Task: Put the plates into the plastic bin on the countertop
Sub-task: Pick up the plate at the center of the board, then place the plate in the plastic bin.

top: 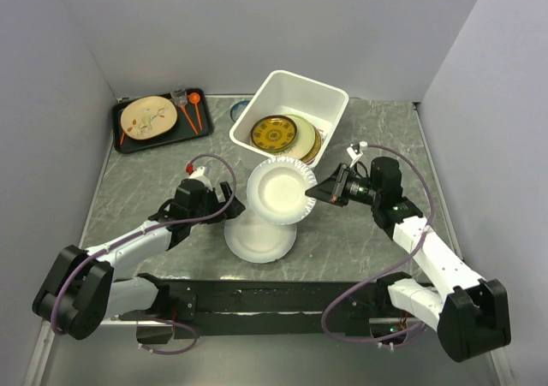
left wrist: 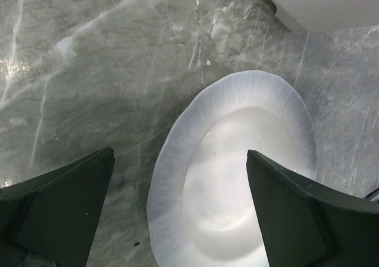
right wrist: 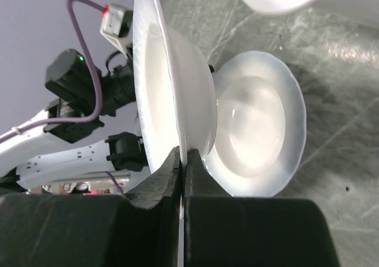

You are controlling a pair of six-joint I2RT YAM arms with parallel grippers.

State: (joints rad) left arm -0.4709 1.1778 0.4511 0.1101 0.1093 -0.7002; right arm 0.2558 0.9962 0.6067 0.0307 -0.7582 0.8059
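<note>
Your right gripper [right wrist: 182, 160] is clenched on the rim of a white plate [right wrist: 169, 83], held on edge, I judge, to clear the second white plate [right wrist: 260, 119] lying just beneath; the plastic bin [top: 330, 91] sits ahead of its fingertips; your left gripper [left wrist: 177, 178] hangs spread wide over that plate on the countertop [left wrist: 89, 71], seemingly ready for it.

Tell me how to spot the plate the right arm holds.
Start at the white rectangular plastic bin. Just before it, a white round fluted plate is pinched by the right tool. Unlike the similar white plate lying flat below, it hangs tilted.
</note>
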